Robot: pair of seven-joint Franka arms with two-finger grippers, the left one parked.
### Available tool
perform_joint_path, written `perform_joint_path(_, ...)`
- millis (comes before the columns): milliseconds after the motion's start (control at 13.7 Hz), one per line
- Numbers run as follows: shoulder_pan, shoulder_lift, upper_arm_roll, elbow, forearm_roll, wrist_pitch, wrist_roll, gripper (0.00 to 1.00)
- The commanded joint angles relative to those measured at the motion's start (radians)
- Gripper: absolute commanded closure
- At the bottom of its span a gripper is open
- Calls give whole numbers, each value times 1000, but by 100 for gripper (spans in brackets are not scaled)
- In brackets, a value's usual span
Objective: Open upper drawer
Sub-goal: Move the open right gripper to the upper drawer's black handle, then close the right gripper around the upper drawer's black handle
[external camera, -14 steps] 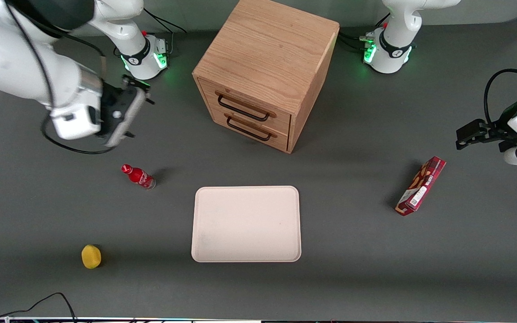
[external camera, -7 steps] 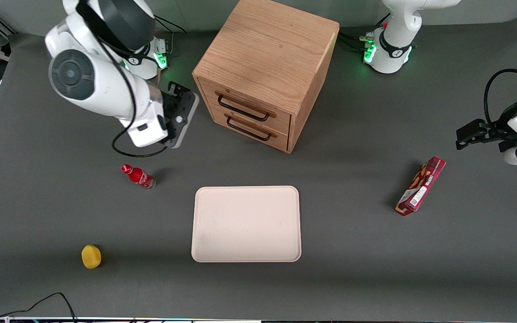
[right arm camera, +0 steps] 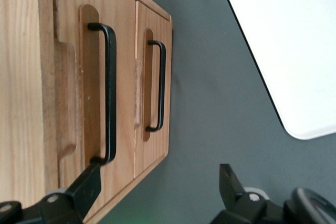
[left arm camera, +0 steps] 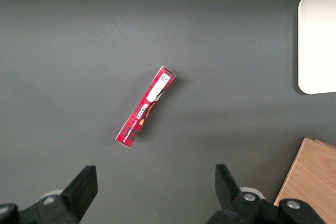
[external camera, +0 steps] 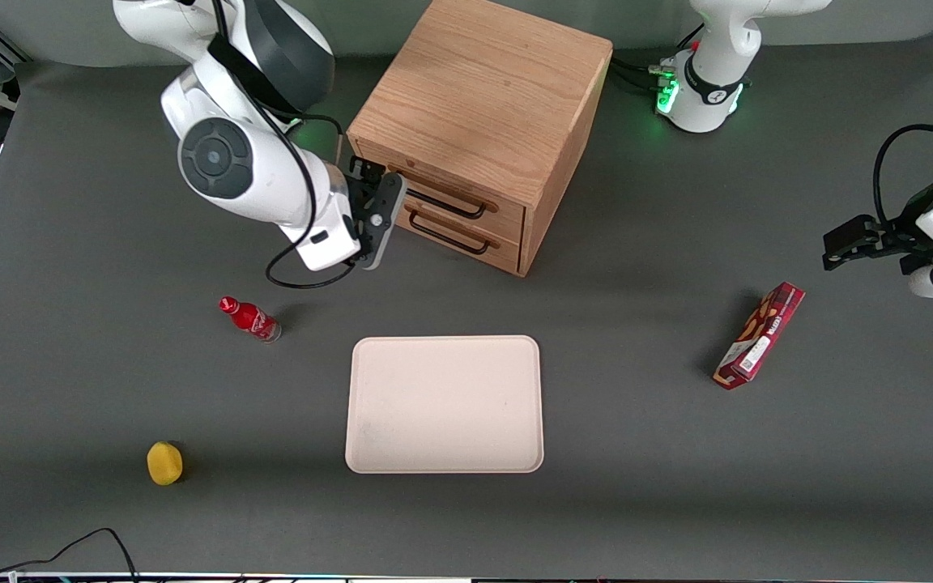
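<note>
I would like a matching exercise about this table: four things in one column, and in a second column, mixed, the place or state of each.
Things:
1. upper drawer
2. gripper
3. tray
4. red bottle

Places or states:
A. standing on the table, nearer the front camera than the gripper
B. flat on the table in front of the cabinet
C. shut, its black handle not yet held
D. open, at the working-arm end of the drawer fronts

Pairs: 1-C, 2-D, 3-B, 4-A

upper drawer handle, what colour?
Black, on the light oak upper drawer; clearest in the right wrist view, where the open pincer sits just in front of it.
</note>
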Motion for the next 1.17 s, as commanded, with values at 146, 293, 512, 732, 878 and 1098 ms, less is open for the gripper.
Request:
perform_joint_path(146,10,-6,43,-86,48,120,10,0)
perform_joint_path(293,10,-6,70,-118,54,157,12,0)
perform_joint_path(512,19,1,87,-123,55,171,12,0)
perform_joint_path(732,24,12,87,-123,56,182,12,0)
perform_joint_path(878,25,18,87,-123,56,197,12,0)
perform_joint_path(1098,25,31,87,-121,56,215,14,0)
